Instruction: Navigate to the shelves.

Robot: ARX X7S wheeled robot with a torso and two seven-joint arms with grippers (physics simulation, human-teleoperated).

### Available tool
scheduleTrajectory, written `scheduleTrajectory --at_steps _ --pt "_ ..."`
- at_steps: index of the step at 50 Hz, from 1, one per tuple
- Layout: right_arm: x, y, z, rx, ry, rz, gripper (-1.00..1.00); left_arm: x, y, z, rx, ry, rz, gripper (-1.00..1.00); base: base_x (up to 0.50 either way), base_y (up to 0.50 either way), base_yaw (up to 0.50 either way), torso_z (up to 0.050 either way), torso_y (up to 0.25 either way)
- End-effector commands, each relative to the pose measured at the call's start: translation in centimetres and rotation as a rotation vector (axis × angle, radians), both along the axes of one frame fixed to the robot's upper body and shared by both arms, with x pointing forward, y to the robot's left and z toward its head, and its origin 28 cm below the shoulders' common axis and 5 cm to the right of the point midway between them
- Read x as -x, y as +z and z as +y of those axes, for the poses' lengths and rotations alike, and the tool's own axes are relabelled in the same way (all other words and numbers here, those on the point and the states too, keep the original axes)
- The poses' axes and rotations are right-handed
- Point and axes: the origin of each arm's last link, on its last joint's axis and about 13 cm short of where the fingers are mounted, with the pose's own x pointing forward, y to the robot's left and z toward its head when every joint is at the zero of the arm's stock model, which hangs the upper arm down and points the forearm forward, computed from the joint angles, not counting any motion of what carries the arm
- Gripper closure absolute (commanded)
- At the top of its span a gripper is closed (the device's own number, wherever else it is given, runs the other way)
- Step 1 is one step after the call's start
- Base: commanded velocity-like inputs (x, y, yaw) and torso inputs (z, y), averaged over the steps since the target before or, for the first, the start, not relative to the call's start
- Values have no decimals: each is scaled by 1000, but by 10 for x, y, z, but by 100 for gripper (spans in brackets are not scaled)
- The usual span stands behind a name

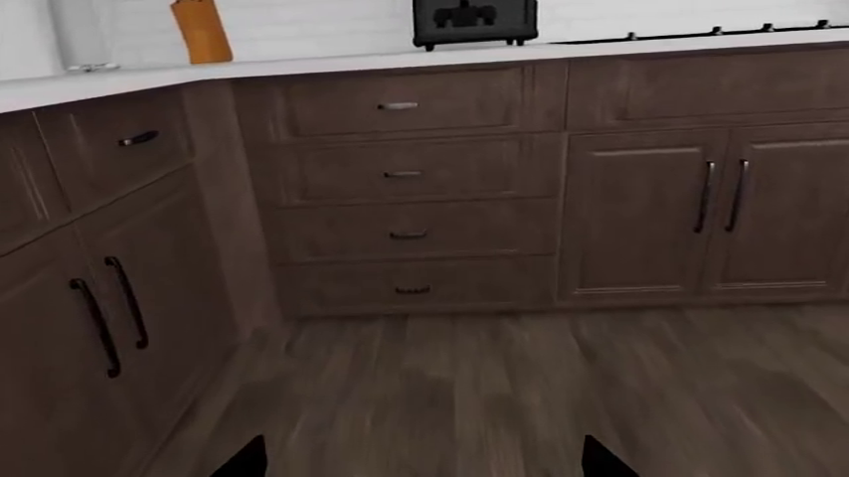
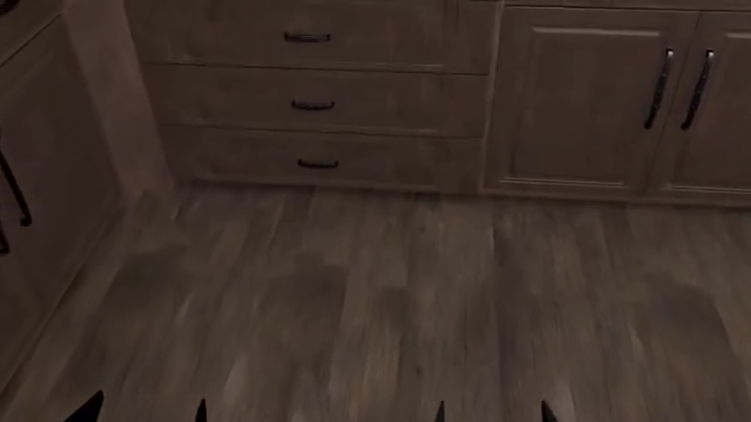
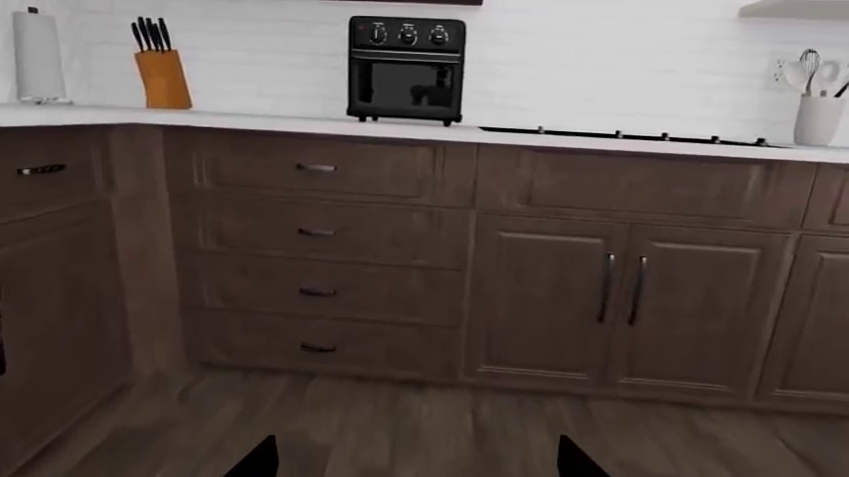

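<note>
Dark wood-plank floor [image 2: 388, 299] runs up to a corner of brown cabinets [image 3: 332, 258] under a white countertop [image 3: 398, 127]. On that countertop a knife block [image 3: 162, 75] stands near the corner beside a paper towel roll [image 3: 38, 55], a black toaster oven [image 3: 406, 68] sits along the back edge, and a utensil holder [image 3: 818, 111] stands toward the far end. My left gripper [image 1: 422, 459] and right gripper [image 3: 414, 457] both hang wide apart over bare floor, holding nothing. I see no shelves clearly, only a ledge [image 3: 796, 8] by the upper wall.
</note>
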Motion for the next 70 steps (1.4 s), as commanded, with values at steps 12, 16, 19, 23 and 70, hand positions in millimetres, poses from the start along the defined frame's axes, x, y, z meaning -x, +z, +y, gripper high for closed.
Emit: scheduleTrajectory --at_steps 12,16,19,23,70 --pt "0 1 1 -18 -3 3 -100 -1 2 1 36 -4 -41 -100 29 -499 0 0 1" --pt "0 -1 1 -15 -2 2 -100 -1 0 2 35 -7 -41 -100 29 -499 0 0 0" --pt "0 -1 1 -15 0 2 -100 -2 0 2 36 -5 -39 -100 29 -499 0 0 0" --pt "0 0 1 -13 2 2 -100 -2 0 2 36 -6 -39 -100 29 -499 0 0 0" --pt "0 -2 2 18 -7 -18 -100 -3 1 1 37 -18 -41 -100 17 -290 -189 0 1"
